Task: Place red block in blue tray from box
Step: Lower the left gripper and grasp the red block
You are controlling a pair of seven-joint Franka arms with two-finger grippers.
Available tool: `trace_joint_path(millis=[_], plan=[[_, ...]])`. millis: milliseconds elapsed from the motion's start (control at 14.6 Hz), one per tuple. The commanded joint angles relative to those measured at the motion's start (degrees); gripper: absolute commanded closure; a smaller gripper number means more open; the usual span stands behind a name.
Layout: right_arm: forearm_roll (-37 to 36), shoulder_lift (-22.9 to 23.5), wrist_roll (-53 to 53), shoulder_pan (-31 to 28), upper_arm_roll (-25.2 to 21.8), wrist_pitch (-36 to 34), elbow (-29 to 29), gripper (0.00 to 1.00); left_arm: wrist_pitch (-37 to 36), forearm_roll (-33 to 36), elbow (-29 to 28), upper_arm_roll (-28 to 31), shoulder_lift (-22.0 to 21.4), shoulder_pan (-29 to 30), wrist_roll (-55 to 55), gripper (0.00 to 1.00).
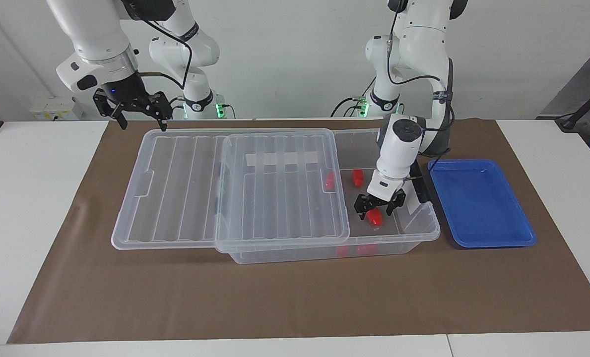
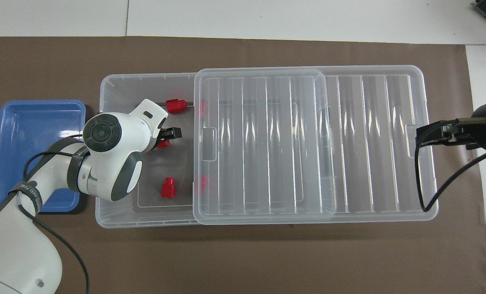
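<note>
The left gripper (image 1: 374,210) is standing with its jaws spread wide, straddling the red block (image 1: 374,216) on the floor of the box (image 1: 426,230); whether the fingers are touching the block is hard to make out; in the overhead view the left arm's wrist is covering most of that block, leaving only a red sliver (image 2: 163,143) showing. The left arm is reaching in over the box's open end and pointing steeply down. Another red block (image 1: 358,177) is lying at about eleven o'clock of the held-over one in the facing view, and others are only blurring through the lid (image 1: 275,188), which is sitting slid toward the right arm's end. The blue tray (image 1: 493,238) is resting on the bench beside the box at the left arm's end. The right gripper (image 1: 138,115) is hanging high over the middle of the lid's outer short edge, jaws wide, gripping nothing.
</note>
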Motion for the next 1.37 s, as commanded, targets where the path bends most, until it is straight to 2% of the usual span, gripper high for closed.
trace_joint_path(millis=[0,137,205,274,411,685,890,1301], plan=[[-0.2,0.8,1.5,-0.4,0.3,-0.2,1.0,0.00,1.8,1.3,-1.3,-0.1,-0.3,0.5,-0.8,0.24],[-0.2,0.2,1.3,-0.8,0.3,0.2,-0.4,0.00,1.7,1.3,-1.2,-0.1,-0.3,0.5,-0.8,0.57],[-0.2,0.1,1.6,-0.6,0.3,1.3,-0.6,0.00,1.6,1.3,-1.2,0.0,-0.3,0.5,-0.7,0.69],[-0.2,0.0,1.6,-0.6,0.3,1.6,-0.9,0.00,1.5,1.3,-1.2,-0.1,-0.3,0.5,-0.6,0.81],[-0.2,-0.2,1.5,-0.7,0.3,1.4,-1.3,0.00,1.4,1.3,-1.0,0.0,-0.3,0.5,-0.5,0.98],[-0.2,-0.3,1.2,-0.8,0.3,1.4,-1.5,0.00,-0.7,1.2,0.2,0.1,-0.4,0.5,-0.5,1.00],[-0.2,-0.5,1.1,-0.9,0.2,1.0,-1.9,0.00,-10.2,1.3,5.3,0.1,-1.1,0.3,-0.5,1.00],[-0.2,-1.2,1.3,-2.2,-0.1,3.6,-4.1,0.00,-22.5,1.3,7.9,0.1,-7.0,0.3,-0.6,1.00]])
